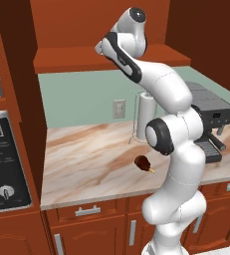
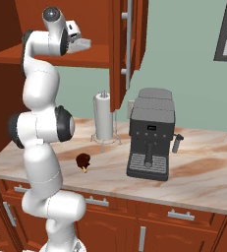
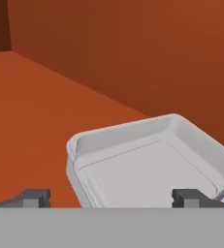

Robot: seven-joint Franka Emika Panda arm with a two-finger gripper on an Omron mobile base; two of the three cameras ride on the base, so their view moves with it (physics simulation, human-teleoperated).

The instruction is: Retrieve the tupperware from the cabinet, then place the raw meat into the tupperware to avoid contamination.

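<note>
In the hand view, the white tupperware (image 3: 147, 164) lies on the reddish-brown shelf floor of the cabinet (image 1: 111, 59), tilted across the frame. My gripper (image 3: 113, 198) is open just in front of it, and its two dark fingertips (image 3: 36, 197) straddle the near rim without touching it. In the right base view the hand reaches into the cabinet beside its open door (image 2: 122, 49). The raw meat (image 1: 143, 162), a dark drumstick with a tan bone end, lies on the marble counter (image 1: 86, 164) below; it also shows as the raw meat (image 2: 83, 160) in the right base view.
A paper-towel roll (image 2: 103, 117) on a wire stand sits behind the meat. A dark coffee machine (image 2: 152, 133) stands to its right. The open cabinet door's silver handle (image 2: 128, 44) hangs close to the hand. An oven panel (image 1: 2, 164) flanks the counter's left end.
</note>
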